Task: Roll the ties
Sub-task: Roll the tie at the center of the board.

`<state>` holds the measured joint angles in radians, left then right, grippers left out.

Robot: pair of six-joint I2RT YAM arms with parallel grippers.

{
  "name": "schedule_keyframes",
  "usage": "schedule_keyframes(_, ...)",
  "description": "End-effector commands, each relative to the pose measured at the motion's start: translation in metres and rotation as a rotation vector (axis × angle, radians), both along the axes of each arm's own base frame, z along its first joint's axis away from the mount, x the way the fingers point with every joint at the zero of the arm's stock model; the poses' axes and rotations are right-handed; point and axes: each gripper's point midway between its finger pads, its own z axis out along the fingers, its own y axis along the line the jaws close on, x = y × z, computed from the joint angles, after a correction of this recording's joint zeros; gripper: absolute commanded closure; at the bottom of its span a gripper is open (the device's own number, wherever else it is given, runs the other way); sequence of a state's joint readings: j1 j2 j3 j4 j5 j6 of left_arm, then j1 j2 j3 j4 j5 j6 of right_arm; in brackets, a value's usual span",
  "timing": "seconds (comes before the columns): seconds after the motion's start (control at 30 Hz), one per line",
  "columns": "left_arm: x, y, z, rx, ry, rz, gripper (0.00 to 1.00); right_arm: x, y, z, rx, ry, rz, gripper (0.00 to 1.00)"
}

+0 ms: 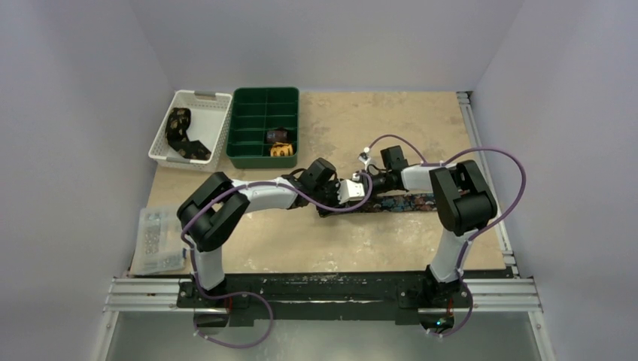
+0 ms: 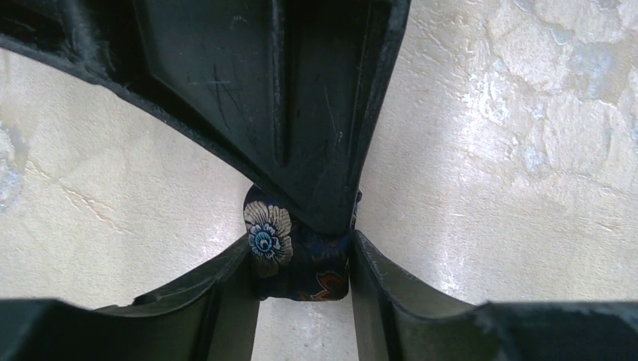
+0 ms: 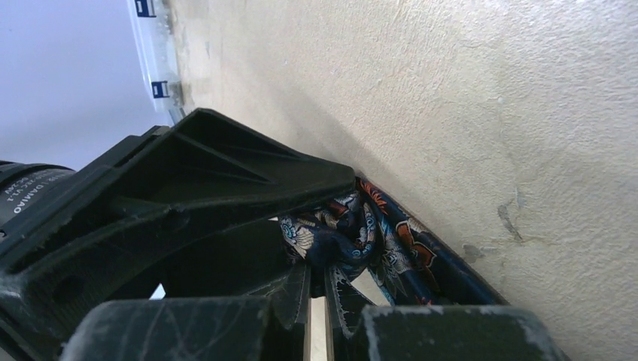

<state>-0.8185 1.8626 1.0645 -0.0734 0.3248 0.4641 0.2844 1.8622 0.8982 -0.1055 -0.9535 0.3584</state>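
On the table [image 1: 331,244], basket [image 1: 202,96] far left, divided tray [image 1: 265,90] just right of it, tie [image 1: 406,202] mid-table, nearer.

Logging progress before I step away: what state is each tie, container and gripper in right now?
navy tie: one end rolled, the rest flat on the table.
black-and-gold tie: loosely folded, lying in the white basket.
brown tie: rolled, in the green tray.
yellow tie: rolled, in the next compartment.
left gripper: partly open around the navy tie's roll.
right gripper: shut, tips at the roll.

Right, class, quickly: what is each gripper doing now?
Left gripper: partly open around the navy floral tie.
Right gripper: shut, tips against that tie.
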Motion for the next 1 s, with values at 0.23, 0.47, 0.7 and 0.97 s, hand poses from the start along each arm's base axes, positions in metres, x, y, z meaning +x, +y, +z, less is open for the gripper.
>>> schedule_keyframes(0.23, 0.002, -0.011, 0.029, -0.247, 0.017, -0.005, 0.41, -0.001, -0.038, -0.043, -0.155, 0.038, -0.029, 1.00)
schedule_keyframes(0.47, 0.011, -0.035, 0.044, -0.400, -0.046, -0.048, 0.40, -0.002, -0.042, -0.052, -0.181, 0.063, -0.021, 1.00)
schedule_keyframes(0.7, 0.004, -0.042, 0.024, -0.373, -0.041, -0.116, 0.43, -0.002, -0.042, -0.053, -0.181, 0.072, -0.020, 1.00)
schedule_keyframes(0.97, -0.013, -0.014, -0.015, -0.191, -0.065, -0.193, 0.69, 0.000, -0.041, -0.051, -0.172, 0.077, -0.018, 1.00)
